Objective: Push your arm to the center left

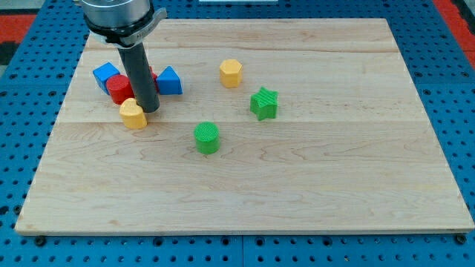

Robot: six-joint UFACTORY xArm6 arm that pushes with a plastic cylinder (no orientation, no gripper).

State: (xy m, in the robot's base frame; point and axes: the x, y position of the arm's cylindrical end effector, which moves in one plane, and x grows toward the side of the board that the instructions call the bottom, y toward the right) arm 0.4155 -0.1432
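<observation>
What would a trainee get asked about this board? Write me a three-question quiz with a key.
1. True or false: my tip stands right beside the yellow heart block.
2. How many green blocks lie on the wooden board?
3. Which block is nearest the view's top: A) green star, B) yellow hexagon block, C) green cylinder?

Key:
1. True; the tip sits just to the heart's right, and whether they touch cannot be told.
2. Two, the star and the cylinder.
3. B.
</observation>
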